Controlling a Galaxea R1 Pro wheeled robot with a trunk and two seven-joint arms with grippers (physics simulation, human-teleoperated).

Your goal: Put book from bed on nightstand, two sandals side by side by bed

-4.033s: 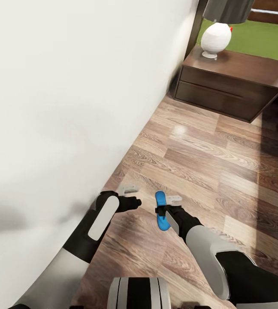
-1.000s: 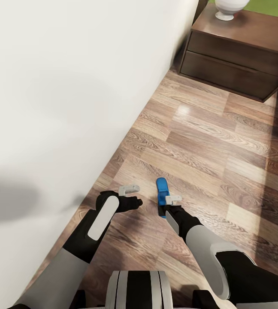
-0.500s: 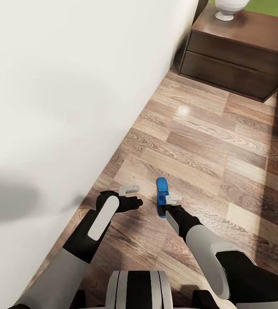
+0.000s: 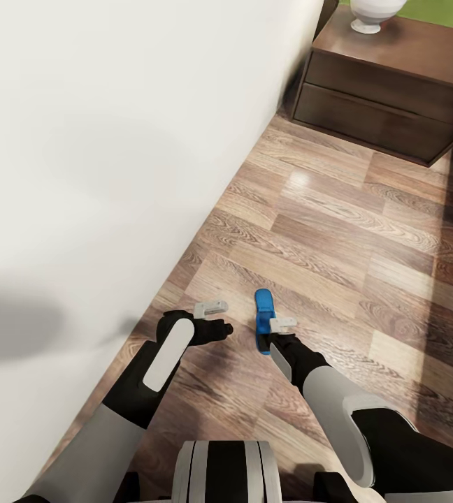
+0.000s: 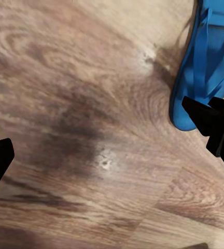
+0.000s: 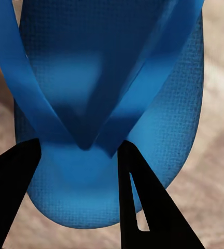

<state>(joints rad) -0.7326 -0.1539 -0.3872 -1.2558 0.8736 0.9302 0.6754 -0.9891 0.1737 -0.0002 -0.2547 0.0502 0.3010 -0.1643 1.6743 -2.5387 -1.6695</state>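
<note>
**Sandal being picked up from the floor**

One blue sandal [image 4: 261, 323] is seen on the wooden floor [image 4: 366, 230], a short way out from the white wall, with the right gripper [image 4: 274, 334] at its near end. In the right wrist view the two dark fingers [image 6: 143, 202] stand either side of the strap junction of the sandal [image 6: 112, 104], close against the straps; whether they are pinching or have yet to close cannot be told. The left gripper [image 4: 211, 318] is held just beside it with its jaws apart and nothing between them, bare floor lying under it in the left wrist view, where the sandal [image 5: 205, 67] is seen near one fingertip [image 5: 210, 122].

The step in hand is judged to be the picking up of this sandal. If it is not yet gripped, a closing on the straps and a lift of the sandal are called for. The nightstand [image 4: 387, 105], with a white lamp base [image 4: 373, 14] on it, is seen further along the floor beside the wall.
</note>
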